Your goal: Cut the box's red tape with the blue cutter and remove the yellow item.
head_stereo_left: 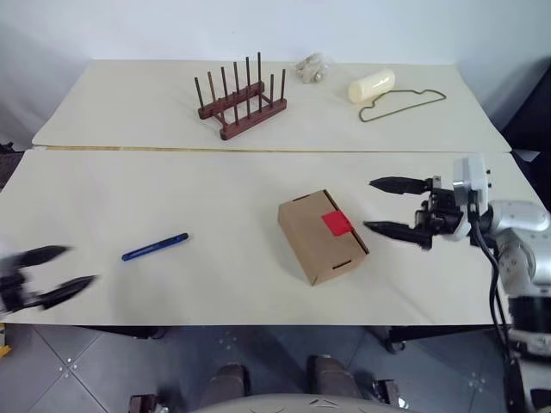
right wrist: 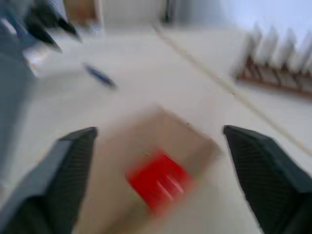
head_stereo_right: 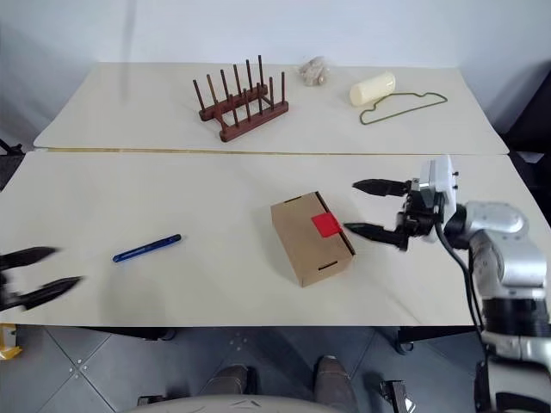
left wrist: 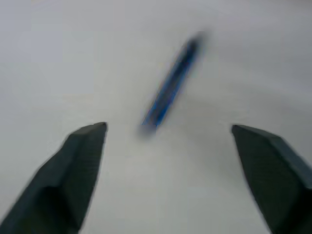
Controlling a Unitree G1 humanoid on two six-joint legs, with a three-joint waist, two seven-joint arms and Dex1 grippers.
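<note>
Black fingers of the right hand (head_stereo_right: pixel 373 206) spread wide, gripping nothing, pointing level toward the box (head_stereo_right: pixel 310 238) from just beside its right end, apart from the cardboard. From the right wrist, box seen between the two fingertips (right wrist: pixel 68 161), the red tape (right wrist: pixel 157 181) uppermost and near; head views give the same patch as a small square on the box's top near the right edge. Box closed, flaps tucked, resting on the near part of the cream bench (head_stereo_left: pixel 215 198), slightly right of centre.

Left hand (head_stereo_left: pixel 60 268) low at the left edge of the head views, over the bench's front corner, likewise spread and empty. Blurred in the head views, sharper in outline from its own wrist: two dark fingertips (left wrist: pixel 83 161) far apart with bare bench between them. Ahead of them, apart from both, the blue cutter (left wrist: pixel 171 83), lying flat on the bench. In the head views, cutter left of centre, well apart from the box, between it and the left hand. From the right wrist, cutter a small blue streak beyond the box, the left hand a dark blur past it.

Farther back, in the head views: a wooden peg rack (head_stereo_left: pixel 240 97), a crumpled pale lump (head_stereo_left: pixel 312 68), a cream cylinder (head_stereo_left: pixel 371 85) and a thin looped green wire (head_stereo_left: pixel 401 104). Rack's pegs also caught at the edge of the right wrist view.
</note>
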